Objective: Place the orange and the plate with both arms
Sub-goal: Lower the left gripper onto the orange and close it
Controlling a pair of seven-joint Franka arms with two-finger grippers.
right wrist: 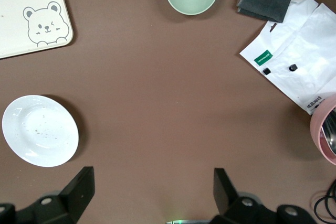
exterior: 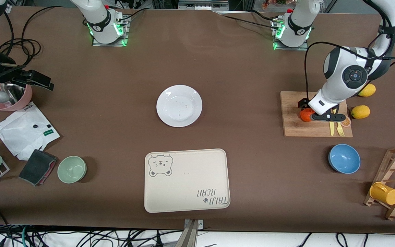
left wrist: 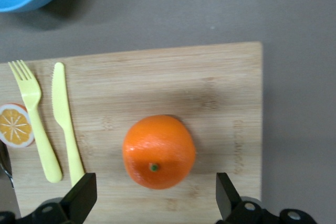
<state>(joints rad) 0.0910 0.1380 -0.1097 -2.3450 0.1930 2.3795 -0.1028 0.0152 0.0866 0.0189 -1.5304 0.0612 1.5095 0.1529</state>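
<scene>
The orange [exterior: 305,115] sits on a wooden cutting board [exterior: 297,128] toward the left arm's end of the table. My left gripper [exterior: 310,110] is low over it. In the left wrist view the orange [left wrist: 159,150] lies between the open fingers [left wrist: 84,192] with a gap on each side, and the left gripper [left wrist: 155,187] holds nothing. The white plate [exterior: 179,105] rests on the middle of the table and also shows in the right wrist view [right wrist: 40,130]. My right gripper [right wrist: 152,182] is open and empty, high over bare table near its base, apart from the plate.
A yellow fork and knife [exterior: 336,127] and an orange slice [exterior: 346,122] lie on the board. Two lemons [exterior: 360,112] lie beside it. A blue bowl [exterior: 344,158], bear tray [exterior: 187,180] and green bowl [exterior: 72,169] lie nearer the front camera. A pink bowl [exterior: 9,99] stands at the right arm's end.
</scene>
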